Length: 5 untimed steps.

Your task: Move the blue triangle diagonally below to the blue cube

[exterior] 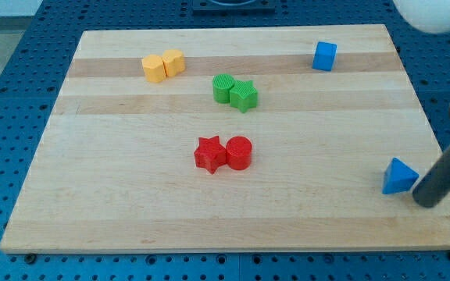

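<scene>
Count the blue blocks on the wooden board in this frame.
2. The blue cube sits near the view's top right. The blue triangle lies at the view's lower right, with my tip right beside it on its right. Nothing appears hidden.

My tip (426, 200) beside blue triangle (399, 177)

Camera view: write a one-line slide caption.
My tip sits right of the blue triangle; the blue cube waits near the view's top.

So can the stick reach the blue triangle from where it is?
Probably yes. My tip sits just to the view's right of the blue triangle, almost touching it, and nothing lies between them. The blue cube is far up the board.
</scene>
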### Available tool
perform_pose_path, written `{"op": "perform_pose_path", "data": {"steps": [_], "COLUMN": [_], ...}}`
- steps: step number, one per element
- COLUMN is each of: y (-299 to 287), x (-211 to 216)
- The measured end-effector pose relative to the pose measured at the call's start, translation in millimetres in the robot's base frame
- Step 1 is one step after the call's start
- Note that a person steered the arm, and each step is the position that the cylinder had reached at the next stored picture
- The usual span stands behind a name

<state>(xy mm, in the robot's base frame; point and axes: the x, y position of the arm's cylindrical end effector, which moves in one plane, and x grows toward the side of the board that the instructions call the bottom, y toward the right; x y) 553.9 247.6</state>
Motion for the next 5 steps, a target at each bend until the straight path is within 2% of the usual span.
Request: {"op": "perform_pose_path", "data": {"steps": [2, 3, 4, 5], "y": [-22.8, 0.9, 42.5, 36.9], "x": [-83.2, -81.0, -47.5, -6.1]}}
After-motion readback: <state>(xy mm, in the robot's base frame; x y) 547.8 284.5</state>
